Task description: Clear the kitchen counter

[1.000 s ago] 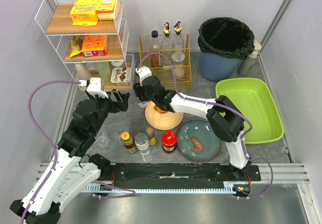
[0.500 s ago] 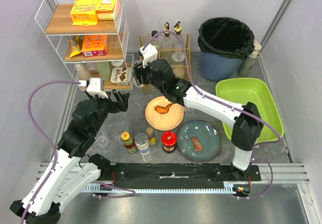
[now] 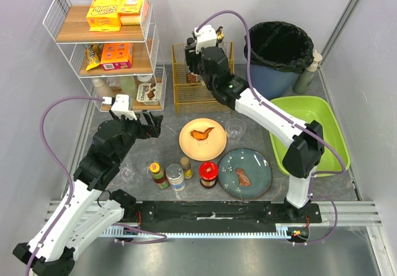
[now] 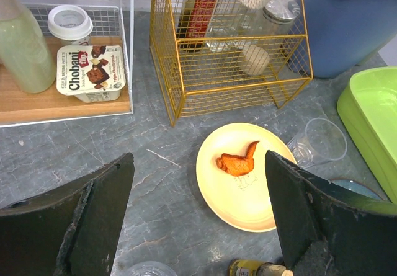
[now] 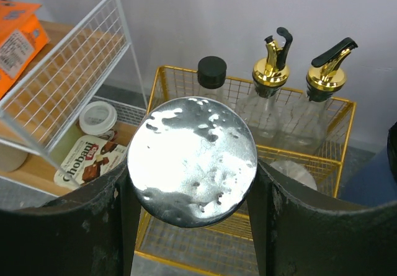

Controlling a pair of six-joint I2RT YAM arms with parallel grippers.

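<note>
Right pincer [image 5: 192, 189] rose, clamping silver-lidded jar [image 5: 192, 155].

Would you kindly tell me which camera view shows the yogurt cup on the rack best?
The left wrist view: the yogurt cup sits close and unobstructed, its label readable. The right wrist view shows only part of it, tilted at the frame's lower left. The top view shows it small and far off.

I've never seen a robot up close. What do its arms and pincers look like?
The left arm and right arm are white shells linked by black joints, on a black base bar. A purple cable loops along each to a white camera box at the wrist. The left gripper and right gripper each have two flat black fingers.
</note>
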